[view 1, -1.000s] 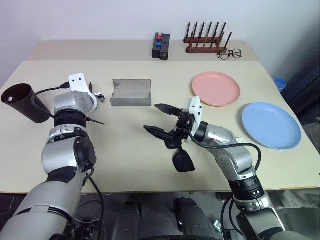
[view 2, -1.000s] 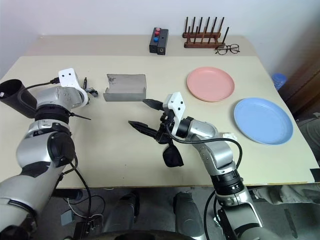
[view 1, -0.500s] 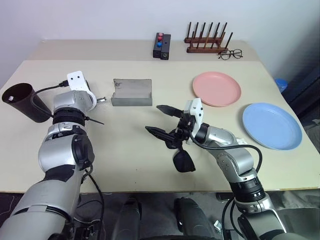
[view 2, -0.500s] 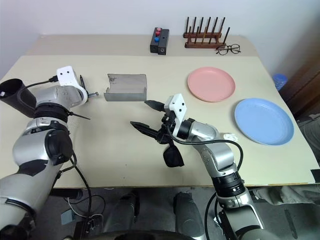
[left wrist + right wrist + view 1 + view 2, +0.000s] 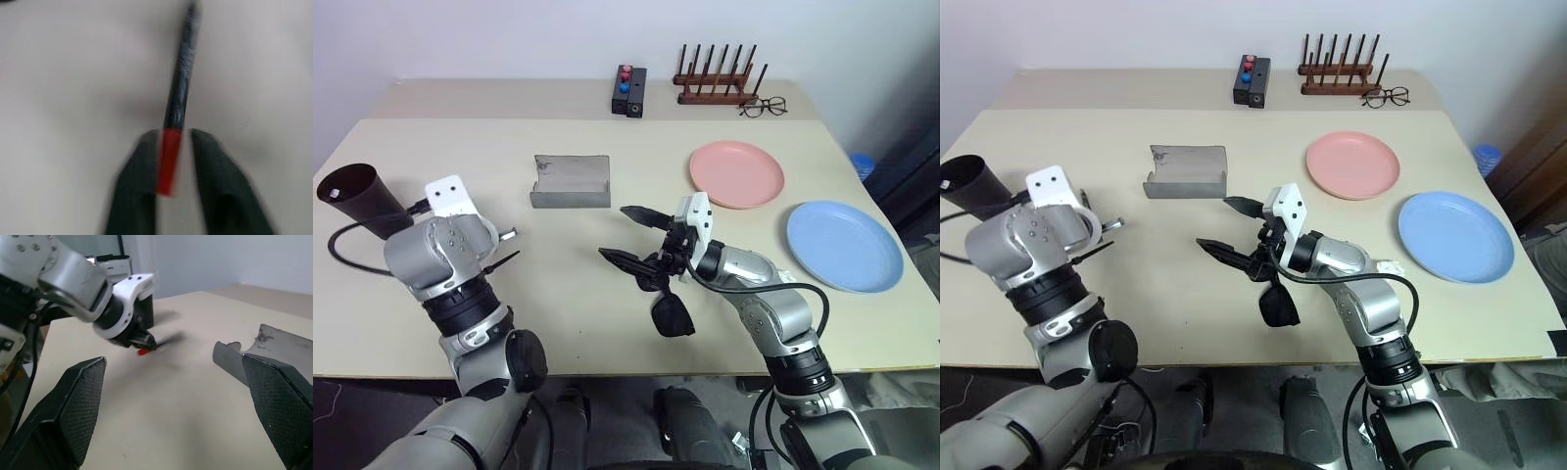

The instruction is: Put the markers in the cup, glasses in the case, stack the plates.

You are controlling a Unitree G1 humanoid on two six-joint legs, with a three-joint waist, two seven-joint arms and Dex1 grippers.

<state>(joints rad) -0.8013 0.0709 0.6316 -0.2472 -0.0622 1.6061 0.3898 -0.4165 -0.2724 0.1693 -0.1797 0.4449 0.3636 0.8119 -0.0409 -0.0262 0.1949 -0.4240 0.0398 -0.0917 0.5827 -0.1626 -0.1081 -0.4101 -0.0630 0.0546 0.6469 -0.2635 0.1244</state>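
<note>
My left gripper point(image 5: 173, 134) is shut on the red cap of the black-bodied marker point(image 5: 180, 73), whose body points away from the fingers; the right wrist view has this gripper point(image 5: 142, 340) above the table. The dark cup point(image 5: 362, 196) stands at the table's left edge, just beyond my left arm. My right gripper point(image 5: 614, 231) stands wide open mid-table with nothing between its fingers. The black glasses point(image 5: 671, 315) lie or hang just under that hand; I cannot tell which. The grey case point(image 5: 570, 181) is open. Right of it lie the pink plate point(image 5: 736, 174) and the blue plate point(image 5: 845, 245), apart.
At the far edge are a black box with red and blue buttons point(image 5: 628, 90), a wooden peg rack point(image 5: 720, 83) and clear-lensed spectacles point(image 5: 763, 105). The blue plate lies close to the table's right edge.
My left hand has drawn back from the spot left of the case toward the table's near side, its wrist bending. The right arm and the sunglasses have kept still.
</note>
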